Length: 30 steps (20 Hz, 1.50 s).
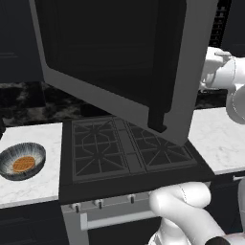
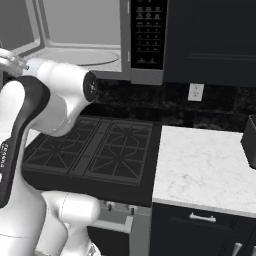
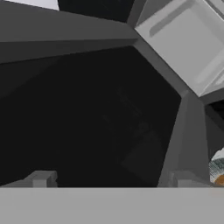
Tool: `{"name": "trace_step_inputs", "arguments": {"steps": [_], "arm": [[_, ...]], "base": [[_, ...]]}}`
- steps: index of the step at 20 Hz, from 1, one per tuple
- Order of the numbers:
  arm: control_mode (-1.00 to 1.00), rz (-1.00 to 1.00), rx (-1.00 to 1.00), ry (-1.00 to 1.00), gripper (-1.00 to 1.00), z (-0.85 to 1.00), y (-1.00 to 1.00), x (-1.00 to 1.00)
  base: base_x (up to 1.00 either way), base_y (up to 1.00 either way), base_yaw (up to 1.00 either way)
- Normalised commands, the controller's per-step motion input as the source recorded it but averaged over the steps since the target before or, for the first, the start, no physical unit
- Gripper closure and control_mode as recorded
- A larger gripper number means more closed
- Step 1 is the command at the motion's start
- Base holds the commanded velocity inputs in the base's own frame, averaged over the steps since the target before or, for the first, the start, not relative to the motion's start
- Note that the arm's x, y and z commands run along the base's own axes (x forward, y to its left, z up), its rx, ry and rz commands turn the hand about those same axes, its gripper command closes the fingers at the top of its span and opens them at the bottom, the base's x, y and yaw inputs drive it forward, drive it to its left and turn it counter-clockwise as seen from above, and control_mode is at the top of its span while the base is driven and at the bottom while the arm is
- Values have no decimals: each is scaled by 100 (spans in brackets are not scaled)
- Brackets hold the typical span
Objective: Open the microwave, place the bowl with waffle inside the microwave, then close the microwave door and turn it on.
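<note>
Jaws spread wide and holding nothing, the gripper (image 3: 111,181) sits right up against the dark glass of the microwave door (image 1: 115,62), which hangs swung out over the stove (image 1: 127,150). Over in the right base view the microwave (image 2: 100,40) stands open, light grey cavity and glass turntable (image 2: 82,56) on show, keypad strip (image 2: 147,34) at its right. Meanwhile the bowl (image 1: 21,161) waits on the white counter (image 1: 36,184) left of the stove, the waffle (image 1: 24,164) lying inside it.

Microwave door (image 1: 115,62) swung out, hides stove (image 1: 129,150) back & wall behind. Bowl (image 3: 217,169) cut by hand view's edge. Microwave (image 2: 100,40) top cropped.
</note>
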Motion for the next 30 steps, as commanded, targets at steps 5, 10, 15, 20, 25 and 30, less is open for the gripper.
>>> {"name": "trace_step_inputs", "arguments": {"steps": [5, 10, 15, 20, 25, 30], "arm": [[-100, 15, -10, 12, -100, -16, 76, -28], [-100, 19, -5, 10, -100, -21, 67, -38], [-100, 15, -5, 1, -100, -11, 78, -5], [-100, 4, -9, 0, -100, 0, 88, 22], [-100, 0, -10, 0, -100, 0, 88, 16], [-100, 0, -9, 0, -100, 0, 89, 0]], "base": [[0, 0, 0], [0, 0, 0], [0, 0, 0], [0, 0, 0], [0, 0, 0], [0, 0, 0]]}}
